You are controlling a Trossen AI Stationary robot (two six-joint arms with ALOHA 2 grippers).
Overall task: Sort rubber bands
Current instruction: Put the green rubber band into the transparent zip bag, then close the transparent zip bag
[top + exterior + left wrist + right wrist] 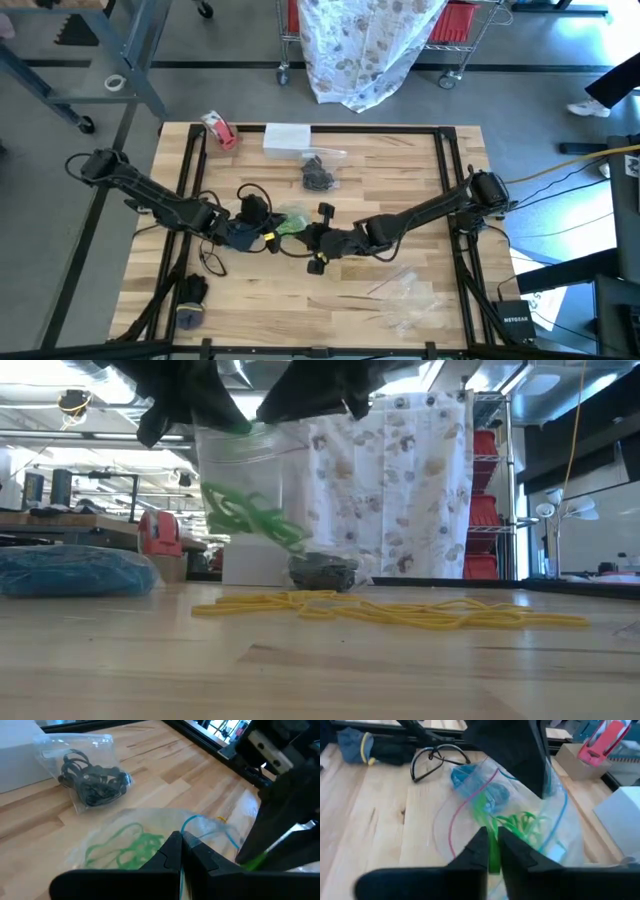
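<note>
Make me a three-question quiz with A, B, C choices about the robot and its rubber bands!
1. Where is the bag of black bands?
A. by the white box
B. on the floor
C. in the left pincer

2. What colour are the bands in the held bag?
A. red
B. green
C. white

3. How is the held bag?
A. flat on the table
B. rolled shut
C. lifted by the left pincer

Answers:
1 A, it lies on the table just below the box.
2 B, green loops show through the plastic.
3 C, only the left pincer pinches it.
</note>
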